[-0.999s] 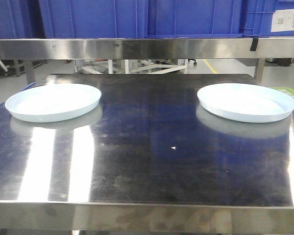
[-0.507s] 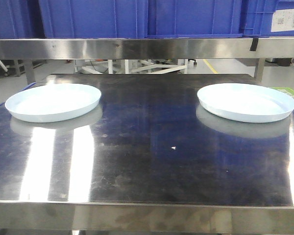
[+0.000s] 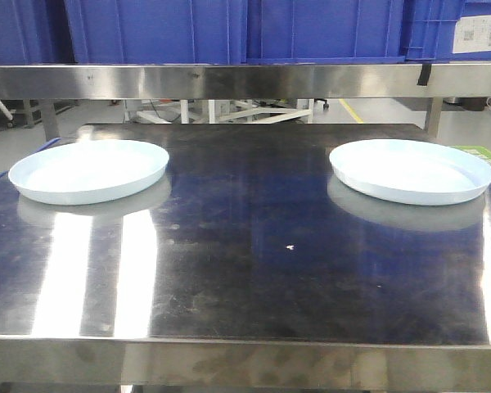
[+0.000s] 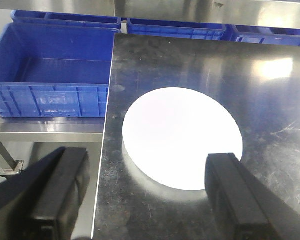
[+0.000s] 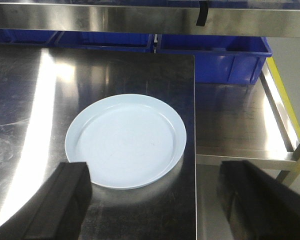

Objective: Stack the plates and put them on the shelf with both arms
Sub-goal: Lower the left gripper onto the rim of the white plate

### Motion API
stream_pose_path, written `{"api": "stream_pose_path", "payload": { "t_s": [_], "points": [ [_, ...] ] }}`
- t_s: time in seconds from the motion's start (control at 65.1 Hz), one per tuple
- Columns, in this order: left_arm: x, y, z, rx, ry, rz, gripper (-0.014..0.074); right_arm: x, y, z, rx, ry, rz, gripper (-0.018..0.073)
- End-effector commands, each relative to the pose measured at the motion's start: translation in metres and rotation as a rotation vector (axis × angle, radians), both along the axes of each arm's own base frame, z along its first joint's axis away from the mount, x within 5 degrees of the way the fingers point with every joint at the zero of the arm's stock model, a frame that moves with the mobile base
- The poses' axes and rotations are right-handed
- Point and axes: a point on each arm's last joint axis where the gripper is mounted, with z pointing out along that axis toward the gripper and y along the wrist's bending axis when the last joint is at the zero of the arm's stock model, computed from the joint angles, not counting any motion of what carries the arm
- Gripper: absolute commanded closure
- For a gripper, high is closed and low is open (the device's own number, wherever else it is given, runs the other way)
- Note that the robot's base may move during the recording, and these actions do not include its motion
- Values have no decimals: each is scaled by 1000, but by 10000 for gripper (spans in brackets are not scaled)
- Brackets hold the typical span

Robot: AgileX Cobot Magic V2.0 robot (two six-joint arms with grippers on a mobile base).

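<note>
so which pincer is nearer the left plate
Left. The left pincer hovers open over that plate; the right pincer hovers over the other plate across the table.

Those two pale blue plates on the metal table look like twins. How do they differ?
The pale blue round plastic plate on the left sits by the steel table's left edge, next to a blue plastic crate; the matching plate on the right sits by the right edge, beside a steel shelf. In the wrist views the left one glares white, the right one shows its blue. Both lie flat and empty.
</note>
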Motion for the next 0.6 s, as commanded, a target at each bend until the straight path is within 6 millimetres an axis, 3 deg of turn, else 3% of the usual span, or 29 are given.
{"api": "stream_pose_path", "payload": {
  "t_s": [0.0,0.323,0.584],
  "points": [
    [2,-1,22,-40,-127,7,59,3,-1,22,-3,-136,-5,-64],
    [5,-2,19,-39,-119,7,70,3,-1,22,-3,-134,-5,-64],
    [29,-5,-2,-31,-41,11,70,3,-1,22,-3,-133,-5,-64]
  ]
}}
